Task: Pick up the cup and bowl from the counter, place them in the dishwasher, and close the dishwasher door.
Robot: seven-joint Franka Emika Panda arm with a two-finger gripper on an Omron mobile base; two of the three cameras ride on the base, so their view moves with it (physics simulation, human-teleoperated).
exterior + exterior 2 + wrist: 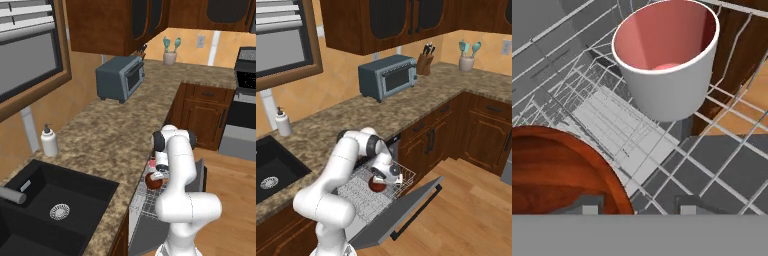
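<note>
In the left base view, the arm folded down from the counter edge into the open dishwasher, its gripper just above the dark reddish bowl, which sat on the pale wire rack. A toaster oven and a soap bottle stood well apart on the counter.

In the right base view, the arm bent sharply at the elbow, with the wrist turned downward over the rack. The bowl rested under the gripper, and the dishwasher door hung lowered, tilted out over the wooden floor.

In the hand view, the bowl lay at the lower left with one fingertip over its inside and the other outside over the wires; the jaws stood part-way apart, and whether they gripped the rim could not be told. The cup stood upright on the rack, near the bowl but apart.

Both looked rigid, glossy and light (likely slippery, and breakable if dropped). The rim seemed the natural hold for each. The door seemed best pushed from its outer edge.
</note>
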